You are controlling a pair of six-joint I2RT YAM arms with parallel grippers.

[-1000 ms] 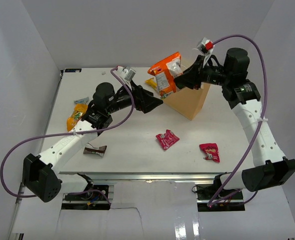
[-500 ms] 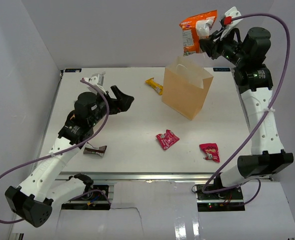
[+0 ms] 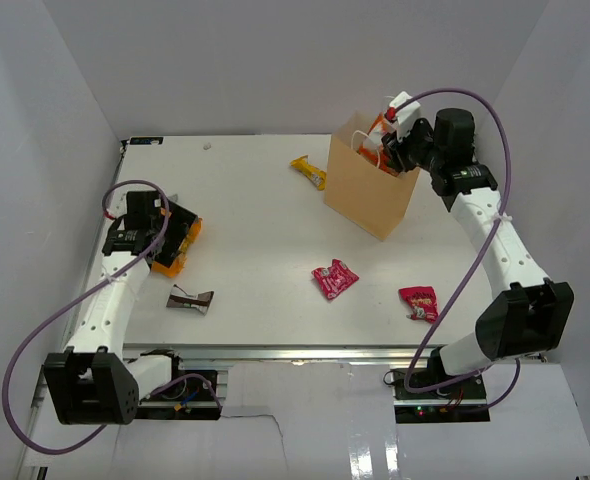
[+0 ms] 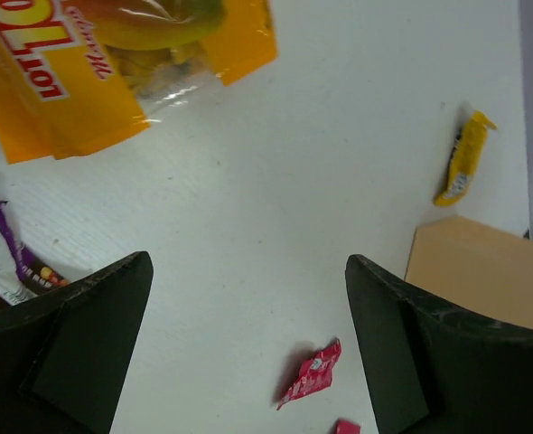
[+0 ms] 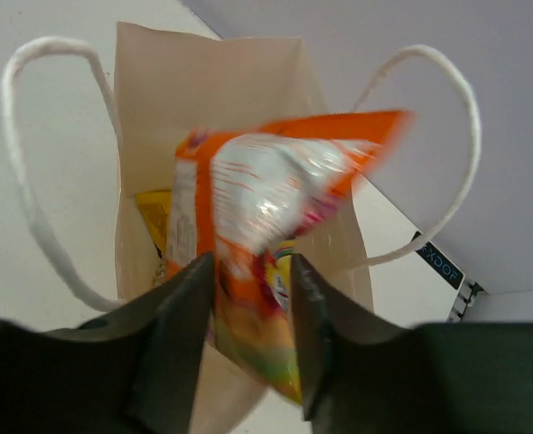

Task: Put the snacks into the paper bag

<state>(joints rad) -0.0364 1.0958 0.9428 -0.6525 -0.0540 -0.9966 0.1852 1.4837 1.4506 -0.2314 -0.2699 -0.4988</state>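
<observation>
A crinkled orange foil packet [image 5: 275, 181] hangs in the tan kraft paper bag [image 5: 203, 81]'s mouth, flanked by the right gripper [image 5: 248, 271]; whether it pinches is unclear. The left gripper [image 4: 248, 262] gapes wide above the smooth white tabletop [image 4: 275, 163].

The top view overlooks the whole table [image 3: 265, 220] from high behind, the left wrist looks down nearer, and the right wrist looks closely into the paper bag [image 5: 203, 72] all three share.
</observation>
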